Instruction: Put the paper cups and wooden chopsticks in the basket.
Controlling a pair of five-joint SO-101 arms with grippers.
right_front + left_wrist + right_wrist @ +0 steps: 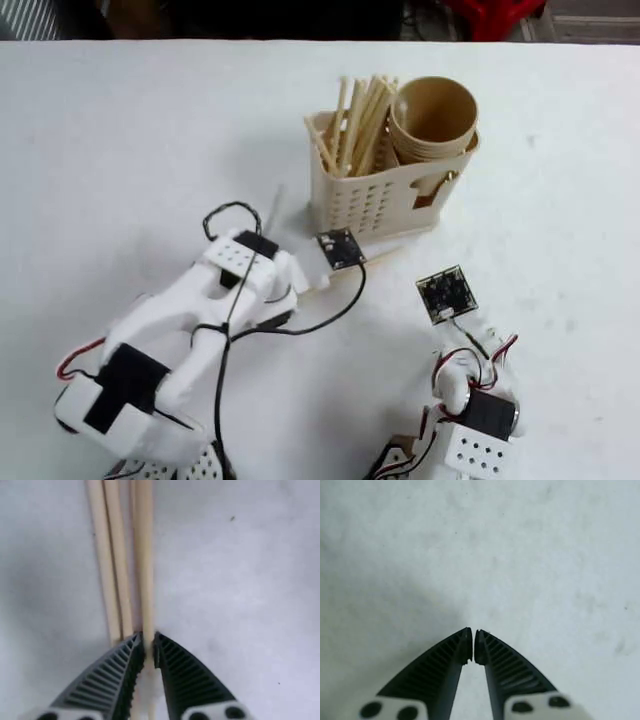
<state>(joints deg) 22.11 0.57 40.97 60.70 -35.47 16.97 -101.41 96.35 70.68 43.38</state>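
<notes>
The basket (365,205) stands on the far middle of the white table (120,130). It is cream plastic with rows of small slots in its walls, and it has two compartments. One compartment holds a bundle of chopsticks (360,120): pale, plain wood, standing on end and fanning out above the rim. The other holds a stack of cups (435,115), tan paper, nested upright with the open mouth on top and rising above the rim.

Just in front of the basket, the left arm reaches in low from the near left. In its wrist view the left gripper (149,647) is pinched on one stick (146,555), which runs straight out between the ribbed dark jaws. Three or so loose chopsticks (112,555) lie parallel and close beside it, outside the jaws. Whether the clamped stick rests on the table or is slightly raised is hard to say.

The right arm sits at the near right, well apart from the basket. The right gripper (473,645) points at bare table, its tips drawn together with nothing between them.
</notes>
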